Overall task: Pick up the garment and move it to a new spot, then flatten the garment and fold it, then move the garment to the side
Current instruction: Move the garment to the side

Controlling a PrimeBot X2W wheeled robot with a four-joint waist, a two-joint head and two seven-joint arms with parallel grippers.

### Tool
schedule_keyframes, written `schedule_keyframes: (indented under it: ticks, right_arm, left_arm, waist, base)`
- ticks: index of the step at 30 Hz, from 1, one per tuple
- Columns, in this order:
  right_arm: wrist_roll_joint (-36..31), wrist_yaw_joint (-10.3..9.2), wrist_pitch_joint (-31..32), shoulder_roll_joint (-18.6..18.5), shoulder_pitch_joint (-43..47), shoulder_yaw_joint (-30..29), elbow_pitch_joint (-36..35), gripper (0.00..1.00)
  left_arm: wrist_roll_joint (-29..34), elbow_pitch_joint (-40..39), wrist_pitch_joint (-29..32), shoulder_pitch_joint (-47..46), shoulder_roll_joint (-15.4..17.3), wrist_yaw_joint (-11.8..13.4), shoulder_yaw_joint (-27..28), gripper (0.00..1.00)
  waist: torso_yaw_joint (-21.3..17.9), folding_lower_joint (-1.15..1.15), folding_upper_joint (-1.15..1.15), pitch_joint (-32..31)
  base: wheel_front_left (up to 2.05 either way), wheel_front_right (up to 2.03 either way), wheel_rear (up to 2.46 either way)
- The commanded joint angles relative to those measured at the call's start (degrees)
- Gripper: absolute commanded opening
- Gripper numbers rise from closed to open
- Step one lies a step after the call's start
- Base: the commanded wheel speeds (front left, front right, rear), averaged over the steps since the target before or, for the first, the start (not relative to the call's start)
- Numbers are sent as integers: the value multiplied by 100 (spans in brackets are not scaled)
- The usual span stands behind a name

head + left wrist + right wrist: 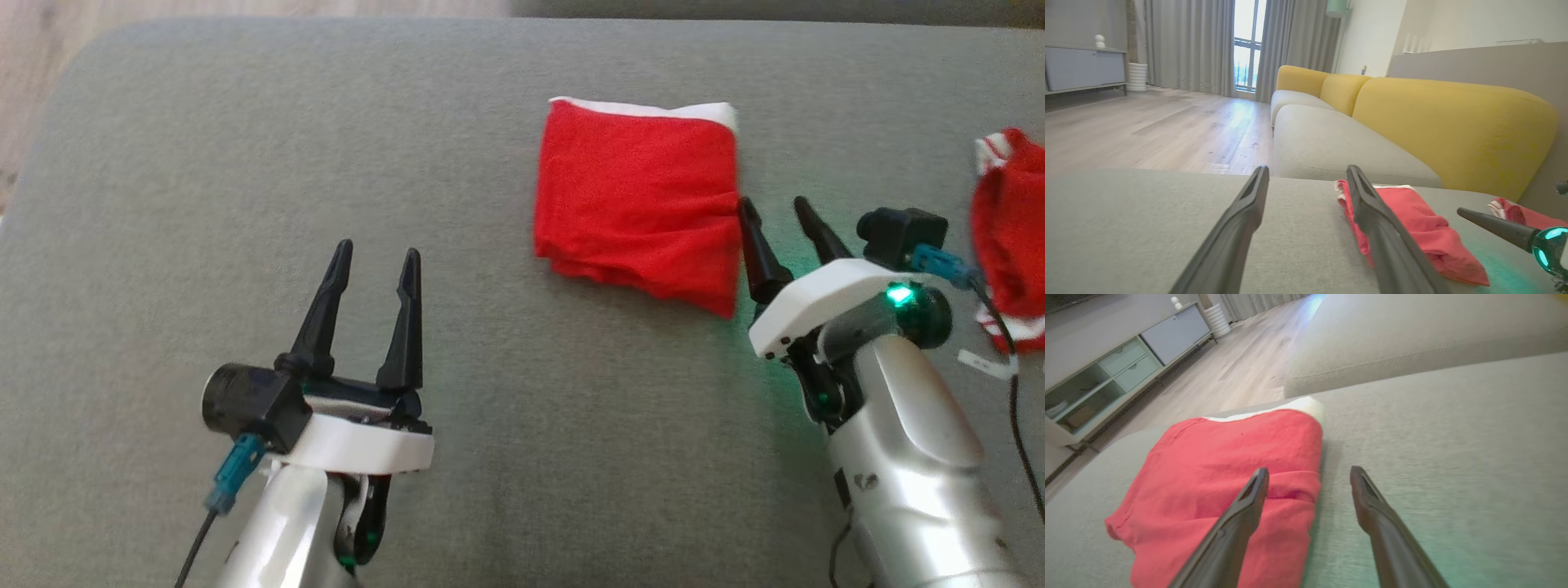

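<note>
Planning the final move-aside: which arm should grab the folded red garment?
Probably right. The right gripper is open with one finger at the right edge of the folded red garment; the left gripper sits well short of it.

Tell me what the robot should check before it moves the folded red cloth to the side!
1. Fold done: ok. The red garment lies as a neat block on the grey cushion.
2. Right gripper open: ok, at the garment's right edge.
3. Garment gripped: not ok, nothing is held.
4. Left gripper out of the way: ok, open and apart from the garment.
5. Path to the right: cannot tell. A second red cloth lies there.
</note>
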Motion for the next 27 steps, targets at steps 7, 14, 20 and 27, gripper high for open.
schedule_keyframes:
  ticks: [7,14,20,27]
  right_arm:
    - [367,-4,115,33,-642,450,953,100]
    - [401,-4,321,33,-1116,843,2128,100]
    - [345,-4,351,33,-1295,1081,2634,28]
    - [6,-4,-240,33,-1557,1255,2856,0]
  left_arm:
    - [-112,-113,-29,-285,25,120,48,100]
    - [-204,-128,-29,-311,25,208,-61,100]
    - [-245,-102,-29,-386,25,222,-157,100]
    - [-189,-71,-29,-325,25,243,-46,100]
  waist:
    - [363,-1,0,160]
    - [474,-1,0,272]
    - [563,-1,0,290]
    - [442,-1,0,181]
  base:
    - [0,0,0]
    - [0,0,0]
    - [0,0,0]
    - [0,0,0]
